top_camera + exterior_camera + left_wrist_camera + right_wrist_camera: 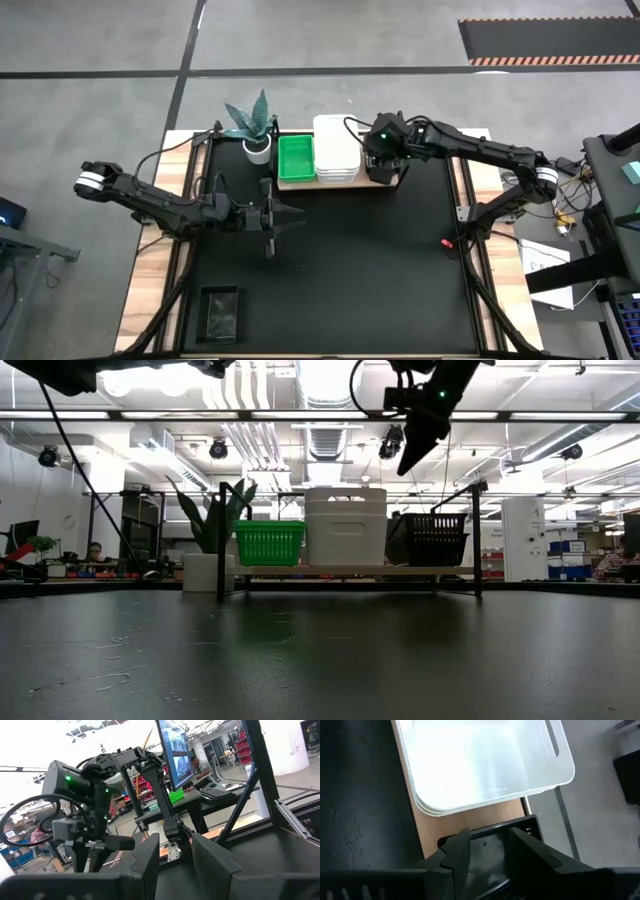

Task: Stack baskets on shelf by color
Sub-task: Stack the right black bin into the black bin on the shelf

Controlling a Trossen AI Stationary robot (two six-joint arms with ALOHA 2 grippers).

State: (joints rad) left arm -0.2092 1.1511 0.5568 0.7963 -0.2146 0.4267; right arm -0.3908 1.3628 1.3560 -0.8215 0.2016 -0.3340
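On the wooden shelf (pixel 340 571) at the table's far edge stand a green basket (pixel 296 158), a taller stack of white baskets (pixel 336 150) and a black basket (pixel 432 540), from left to right. My right gripper (pixel 490 836) hangs open above the black basket (pixel 487 870), well clear of it in the low view (pixel 412 455). Another black basket (pixel 220 312) rests on the table near its near left corner. My left gripper (pixel 175 840) is open and empty over the middle of the table (pixel 293 215), pointing toward the right edge.
A potted plant (pixel 255 128) stands just left of the shelf. Black metal posts (pixel 221 540) rise at the shelf's ends. The dark table top (pixel 360 270) stretches bare between the shelf and the near edge. Cables run along the right arm (pixel 480 152).
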